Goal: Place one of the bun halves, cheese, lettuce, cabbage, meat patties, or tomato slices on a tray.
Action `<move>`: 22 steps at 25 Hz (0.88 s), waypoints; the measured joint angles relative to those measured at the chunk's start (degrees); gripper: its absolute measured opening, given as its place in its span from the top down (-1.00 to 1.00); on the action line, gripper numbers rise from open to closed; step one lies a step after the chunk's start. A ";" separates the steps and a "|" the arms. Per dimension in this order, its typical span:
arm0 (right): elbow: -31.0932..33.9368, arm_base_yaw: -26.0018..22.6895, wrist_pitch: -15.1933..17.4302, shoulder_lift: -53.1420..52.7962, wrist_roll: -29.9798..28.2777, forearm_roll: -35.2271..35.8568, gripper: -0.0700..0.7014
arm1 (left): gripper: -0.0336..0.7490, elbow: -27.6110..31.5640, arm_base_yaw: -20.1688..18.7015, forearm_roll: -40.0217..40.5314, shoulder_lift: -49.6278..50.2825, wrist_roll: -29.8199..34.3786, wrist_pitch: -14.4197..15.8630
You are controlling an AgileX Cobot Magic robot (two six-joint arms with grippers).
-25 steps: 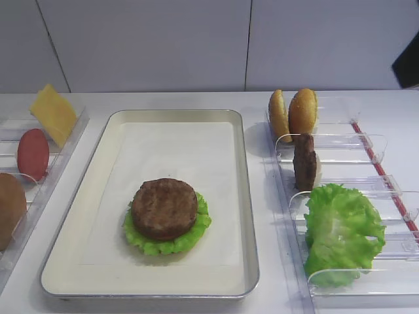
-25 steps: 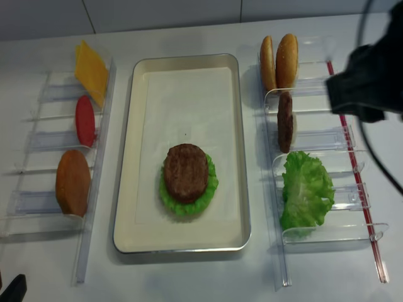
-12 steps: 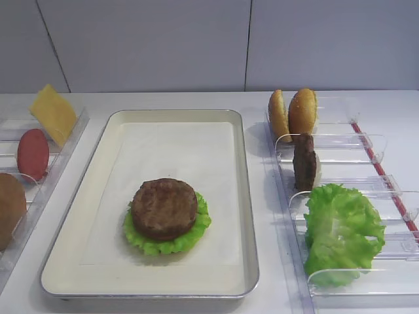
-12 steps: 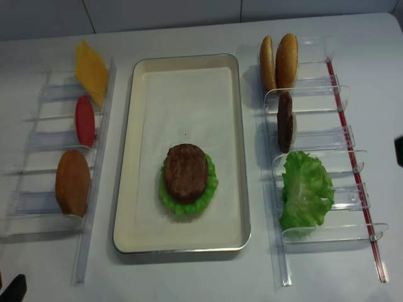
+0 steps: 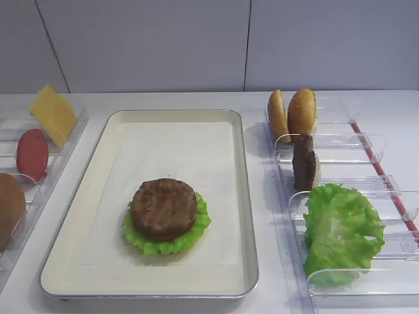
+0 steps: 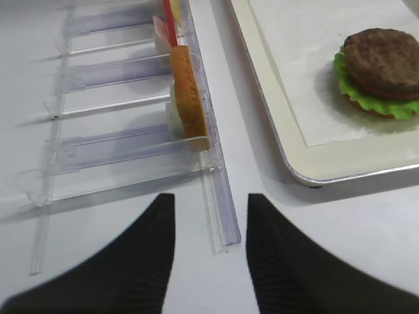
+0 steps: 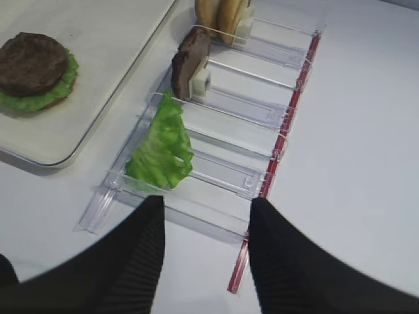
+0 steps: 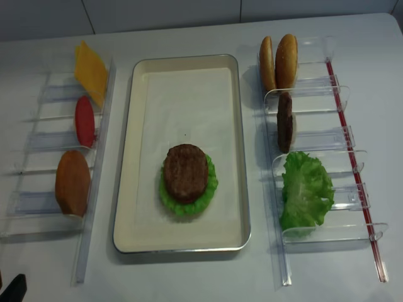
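Observation:
On the cream tray (image 5: 98,176) (image 8: 129,157) a meat patty (image 5: 163,207) (image 8: 186,172) lies on a lettuce leaf (image 5: 196,232), with a thin red layer showing under it in the left wrist view. The right rack holds two bun halves (image 5: 292,114), a second patty (image 5: 304,161) on edge and more lettuce (image 5: 342,229). The left rack holds cheese (image 5: 52,113), a tomato slice (image 5: 32,154) and an orange-brown patty (image 5: 9,208). My right gripper (image 7: 206,209) is open above the table near the right rack's front end. My left gripper (image 6: 211,203) is open over the left rack's front end. Both are empty.
Clear plastic racks (image 8: 318,141) (image 8: 44,141) flank the tray on both sides. A red strip (image 8: 352,163) runs along the right rack's outer edge. A pale wall stands behind the white table (image 5: 386,111).
The right arm, seen over the right rack a second ago, has drawn back out of both high views. The food has not moved.

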 joint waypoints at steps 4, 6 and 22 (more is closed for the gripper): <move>1.87 -0.39 0.13 -5.43 0.00 -2.50 0.03 | 0.21 0.00 0.00 0.00 0.00 0.00 0.00; 2.96 -1.91 0.13 -8.23 -0.59 -3.23 0.06 | 0.21 0.00 0.00 0.00 0.00 0.00 0.00; 18.10 -20.77 -3.35 -21.77 -6.95 1.32 0.13 | 0.21 0.00 0.00 0.09 0.00 0.00 0.00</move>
